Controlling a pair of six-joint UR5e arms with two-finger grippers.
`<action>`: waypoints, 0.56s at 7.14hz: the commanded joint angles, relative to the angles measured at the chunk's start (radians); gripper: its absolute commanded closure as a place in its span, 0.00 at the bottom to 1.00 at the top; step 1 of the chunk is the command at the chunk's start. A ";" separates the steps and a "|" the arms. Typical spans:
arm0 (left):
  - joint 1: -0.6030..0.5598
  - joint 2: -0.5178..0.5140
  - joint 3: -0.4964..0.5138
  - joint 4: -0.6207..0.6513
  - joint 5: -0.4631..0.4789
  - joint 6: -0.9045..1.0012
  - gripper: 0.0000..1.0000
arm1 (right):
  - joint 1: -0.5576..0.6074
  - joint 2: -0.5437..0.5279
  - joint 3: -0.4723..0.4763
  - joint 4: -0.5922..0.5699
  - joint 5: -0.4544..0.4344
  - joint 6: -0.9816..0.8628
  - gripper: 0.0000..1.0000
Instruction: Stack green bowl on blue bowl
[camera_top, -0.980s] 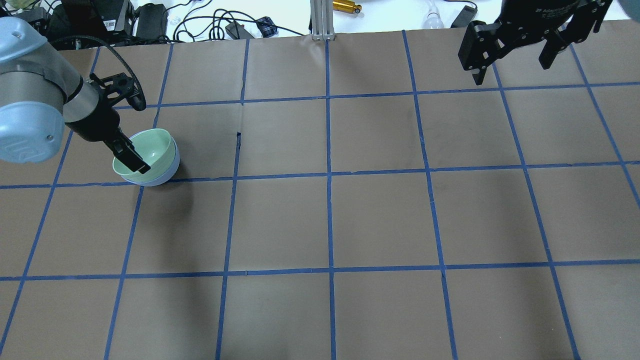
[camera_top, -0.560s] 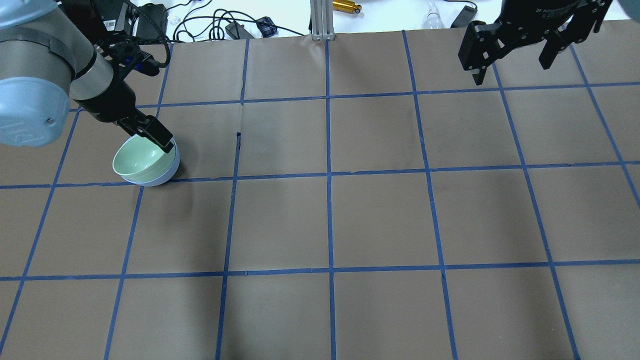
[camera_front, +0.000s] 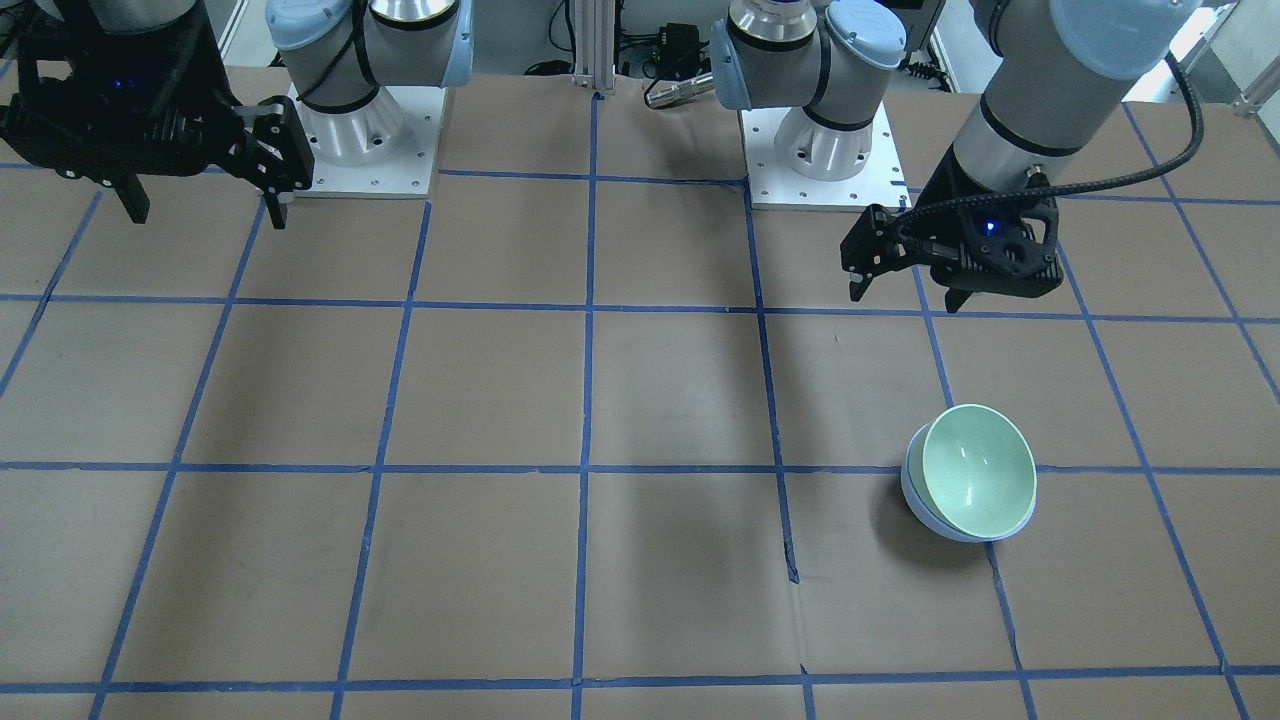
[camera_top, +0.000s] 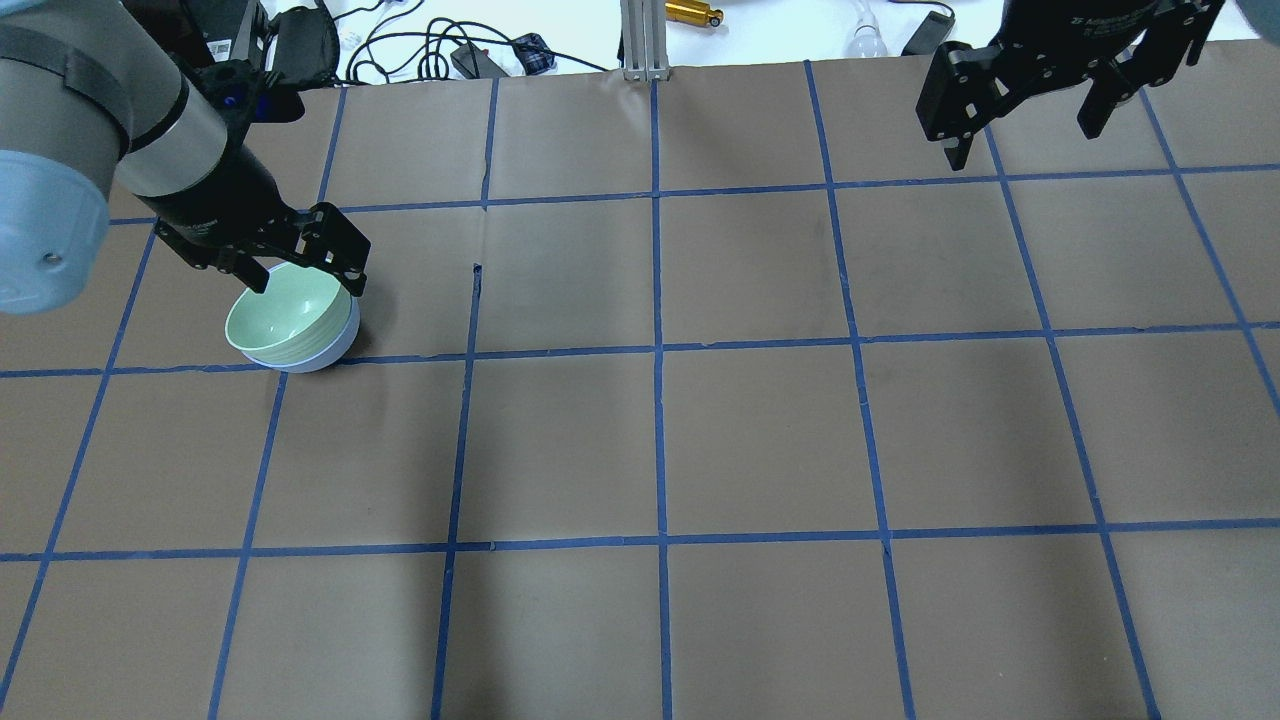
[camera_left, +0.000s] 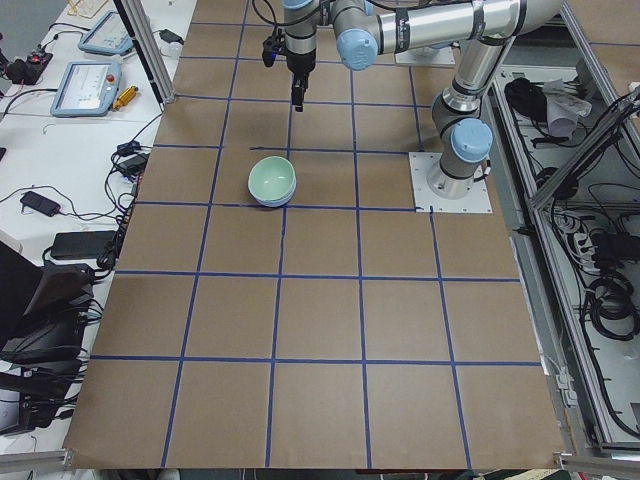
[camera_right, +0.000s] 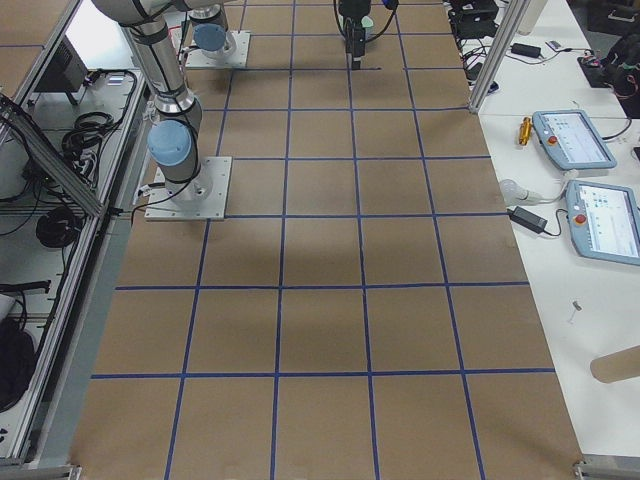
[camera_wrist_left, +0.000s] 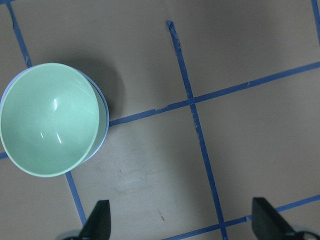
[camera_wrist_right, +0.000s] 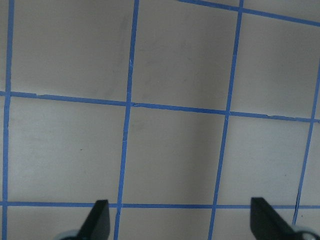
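The pale mint-green bowl (camera_top: 290, 318) sits nested inside the periwinkle-blue bowl (camera_top: 335, 350) on the left side of the table, tilted a little. Only the blue bowl's rim and lower wall show. The stack also shows in the front-facing view, green bowl (camera_front: 975, 485) in blue bowl (camera_front: 912, 495), and in the left wrist view (camera_wrist_left: 47, 120). My left gripper (camera_top: 307, 285) is open and empty, raised above the stack's far edge and not touching it. My right gripper (camera_top: 1022, 140) is open and empty, high over the far right corner.
Brown paper with a blue tape grid covers the table. A small tear in the paper (camera_top: 477, 280) lies right of the bowls. Cables and devices (camera_top: 450, 50) and an aluminium post (camera_top: 640, 40) stand beyond the far edge. The arm bases (camera_front: 365, 140) are on the robot's side.
My left gripper let go of the green bowl's rim, lifted, turned and now hangs open above the stack. The green bowl stays in the blue bowl. The right arm has not moved.
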 joint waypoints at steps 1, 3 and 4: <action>-0.019 0.030 0.018 -0.041 0.003 -0.121 0.00 | -0.001 0.000 0.000 0.000 0.000 0.000 0.00; -0.111 0.036 0.058 -0.073 0.009 -0.204 0.00 | 0.000 0.000 0.000 0.000 0.000 0.000 0.00; -0.118 0.034 0.071 -0.095 0.014 -0.206 0.00 | 0.000 0.000 0.000 0.000 0.000 0.000 0.00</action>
